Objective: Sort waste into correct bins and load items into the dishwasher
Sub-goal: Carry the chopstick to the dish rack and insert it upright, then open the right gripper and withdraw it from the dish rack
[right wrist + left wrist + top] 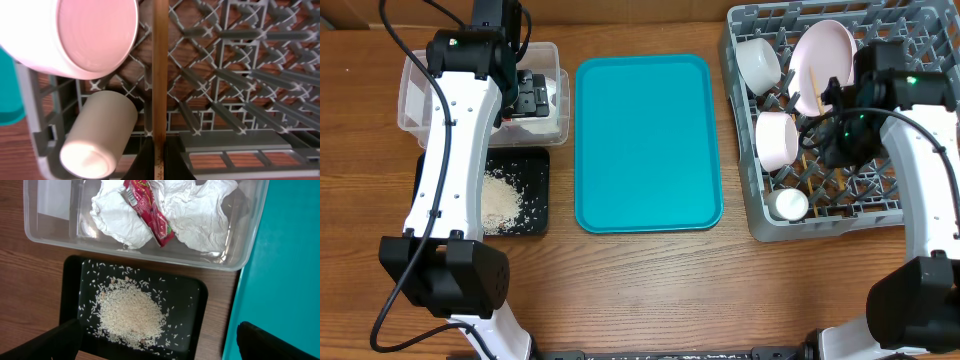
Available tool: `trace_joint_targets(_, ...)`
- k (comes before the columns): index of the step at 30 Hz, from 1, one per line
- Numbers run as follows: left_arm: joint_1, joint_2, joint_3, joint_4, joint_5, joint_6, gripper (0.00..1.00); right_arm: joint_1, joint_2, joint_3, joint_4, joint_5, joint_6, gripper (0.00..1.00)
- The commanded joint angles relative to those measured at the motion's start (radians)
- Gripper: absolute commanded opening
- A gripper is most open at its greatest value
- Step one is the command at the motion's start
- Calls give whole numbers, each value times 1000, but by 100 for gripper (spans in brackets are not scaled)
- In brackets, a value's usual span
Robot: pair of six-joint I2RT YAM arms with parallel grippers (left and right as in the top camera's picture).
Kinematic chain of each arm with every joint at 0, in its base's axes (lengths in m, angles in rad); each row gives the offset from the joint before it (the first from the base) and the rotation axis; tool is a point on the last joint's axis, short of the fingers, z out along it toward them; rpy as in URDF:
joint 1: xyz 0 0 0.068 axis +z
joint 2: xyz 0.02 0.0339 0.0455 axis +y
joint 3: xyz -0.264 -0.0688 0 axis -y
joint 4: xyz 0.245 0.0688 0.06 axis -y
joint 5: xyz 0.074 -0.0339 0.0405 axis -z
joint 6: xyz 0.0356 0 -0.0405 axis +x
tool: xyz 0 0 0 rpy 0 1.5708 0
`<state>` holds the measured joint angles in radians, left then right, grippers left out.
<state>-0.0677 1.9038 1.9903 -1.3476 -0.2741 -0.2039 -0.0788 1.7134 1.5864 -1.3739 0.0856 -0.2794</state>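
My right end effector [159, 162] is clamped on one wooden chopstick [160, 75] over the grey dish rack [820, 228]; my left end effector [160, 342] has its fingers apart above the clear tub.
Rack: two bowls [777, 140], one plate [830, 50], one cup [788, 205]. Clear tub [50, 235]: two napkins [120, 215], one red wrapper [150, 212], print unreadable. Tray: one rice heap [127, 312].
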Motion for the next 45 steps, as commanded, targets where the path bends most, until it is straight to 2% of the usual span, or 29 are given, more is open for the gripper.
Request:
trace_joint_targets(1,2,-27,21,-2,-14,-6,100,-7,-1,-43,27,35,-19,4)
trace_joint_targets(16,2,-27,21,-2,-14,-6,100,-7,3,-95,68,105,3,5)
trace_joint_targets(18,2,-27,21,-2,-14,-6,100,-7,3,-95,68,105,4,11)
trace_joint_targets(20,2,-27,21,-2,-14,-6,100,-7,3,-95,69,105,18,28)
trace_joint_targets(21,2,-27,21,-2,-14,-6,100,-7,3,-95,68,105,18,44)
trace_joint_targets(22,2,-27,21,-2,-14,-6,100,-7,3,-95,69,105,18,64)
trace_joint_targets(23,2,-27,21,-2,-14,-6,100,-7,3,-95,71,104,18,100)
trace_joint_targets(32,2,-27,21,-2,-14,-6,100,17,-2,-24,42,57,78,100)
trace_joint_targets(37,2,-27,21,-2,-14,-6,100,63,-42,145,-45,-147,78,100)
trace_joint_targets(45,2,-27,21,-2,-14,-6,100,109,-155,444,-179,-239,148,100)
